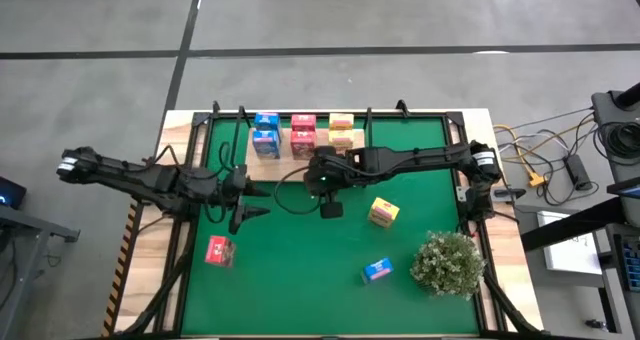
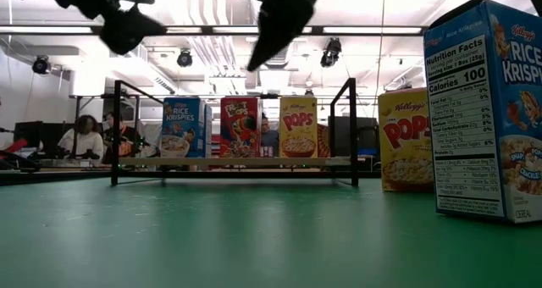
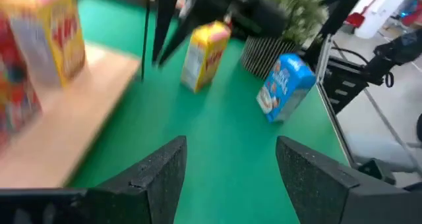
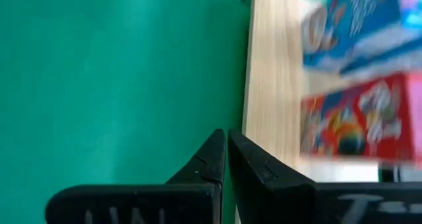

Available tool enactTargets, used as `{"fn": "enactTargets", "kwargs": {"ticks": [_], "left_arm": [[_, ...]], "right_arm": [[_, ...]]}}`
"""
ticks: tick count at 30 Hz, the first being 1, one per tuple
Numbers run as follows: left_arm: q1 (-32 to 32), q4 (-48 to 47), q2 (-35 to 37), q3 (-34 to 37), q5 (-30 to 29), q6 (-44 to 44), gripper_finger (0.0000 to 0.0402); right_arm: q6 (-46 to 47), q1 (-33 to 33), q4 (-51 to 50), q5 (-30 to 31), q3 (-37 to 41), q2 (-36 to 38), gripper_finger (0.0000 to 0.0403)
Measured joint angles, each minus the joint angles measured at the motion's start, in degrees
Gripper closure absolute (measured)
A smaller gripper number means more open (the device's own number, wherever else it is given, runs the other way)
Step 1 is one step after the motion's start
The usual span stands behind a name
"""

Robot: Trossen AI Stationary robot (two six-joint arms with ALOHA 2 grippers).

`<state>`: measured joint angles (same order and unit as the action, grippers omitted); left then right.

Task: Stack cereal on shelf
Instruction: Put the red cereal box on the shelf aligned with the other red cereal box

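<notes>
We see the left gripper point(image 1: 250, 201) over the green mat point(image 1: 300, 270), just in front of the shelf point(image 1: 352, 140)'s left end, fingers point(image 3: 161, 178) apart, nothing between them. The right gripper point(image 1: 330, 202) hangs mid-mat just in front of the shelf's middle, fingers point(image 4: 214, 161) pressed together, nothing held.

On the shelf we see blue boxes point(image 1: 266, 137), red boxes point(image 1: 303, 135) and yellow boxes point(image 1: 341, 130) in a row, blue at the left end, yellow at the right end; each colour looks stacked two high, can't tell for sure.

Loose boxes on the mat:
- yellow box point(image 1: 384, 212), just right of the right gripper, apart from it
- blue box point(image 1: 377, 270), nearer the front, beside the plant point(image 1: 449, 262)
- red box point(image 1: 219, 251), front left, near the left gripper but clear of it

In the left wrist view the loose yellow and blue boxes stand beyond the open fingers, well apart from them.

The mat lies on a light wood table point(image 1: 150, 270) with a black frame. Around it is a grey concrete floor, with cables point(image 1: 540, 155) to the right. The low view shows ceiling lights and people point(image 2: 85, 135) seated at desks far behind.
</notes>
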<state>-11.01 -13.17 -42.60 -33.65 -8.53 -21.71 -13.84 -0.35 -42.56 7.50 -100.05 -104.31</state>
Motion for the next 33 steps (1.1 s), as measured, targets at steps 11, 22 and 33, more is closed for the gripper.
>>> {"fn": "enactTargets", "kwargs": {"ticks": [11,22,33], "left_arm": [[-6.0,-23.2,-8.2,-10.9,0.3,-22.0,0.0184],[-15.4,-50.0,-18.6,-25.1,2.4,-56.2,0.0184],[-25.5,-51.7,-26.7,-30.0,8.2,-82.1,0.0184]], "right_arm": [[-6.8,-0.5,13.4,-0.5,3.0,0.1,0.0394],[-6.5,-0.5,14.4,-0.6,6.3,0.4,0.0394],[-8.2,-0.5,16.5,-5.2,10.0,1.5,0.0394]]}}
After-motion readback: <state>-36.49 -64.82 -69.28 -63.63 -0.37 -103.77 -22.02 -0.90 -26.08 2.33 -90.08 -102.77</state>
